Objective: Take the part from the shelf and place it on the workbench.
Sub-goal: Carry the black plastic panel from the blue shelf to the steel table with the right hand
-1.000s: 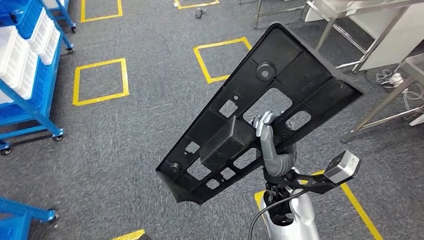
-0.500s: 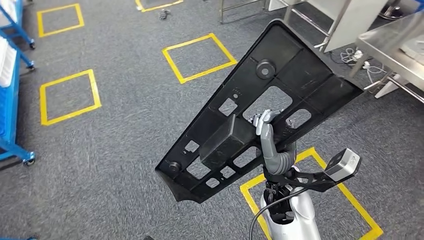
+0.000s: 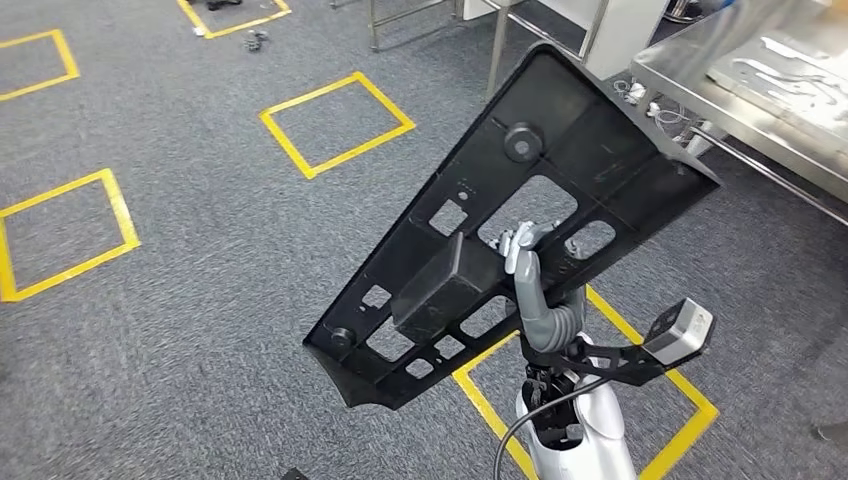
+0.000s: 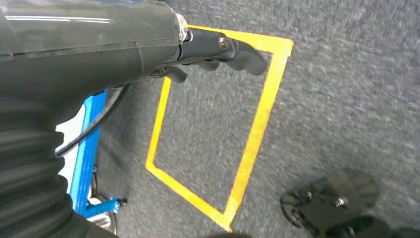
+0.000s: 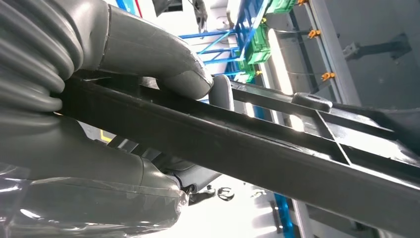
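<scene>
Right arm [image 3: 580, 440]: silver shell, black cable [image 3: 520, 425] looped at its near side, black bracket carrying a grey wrist camera [image 3: 680, 333]. Right hand [image 3: 535, 285]: grey, with lighter fingertips. Left hand [image 4: 148, 44]: glossy dark cover, ribbed grey cuff, visible screw heads.

Part [image 3: 560, 150] matt black plastic; workbench [image 3: 740, 100] brushed metal; floor [image 3: 200, 300] rough grey carpet.

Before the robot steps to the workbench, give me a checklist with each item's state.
1. Part held: ok, right hand grips it through an opening, thumb over a rib.
2. Part off the floor: ok, raised and tilted.
3. Workbench in sight: ok, upper right in the head view.
4. Space on the workbench: cannot tell; metal pieces lie on it.
5. Left hand free: ok, it holds nothing and hangs over the carpet.
6. Path: cannot tell, the part hides much of the floor.
</scene>
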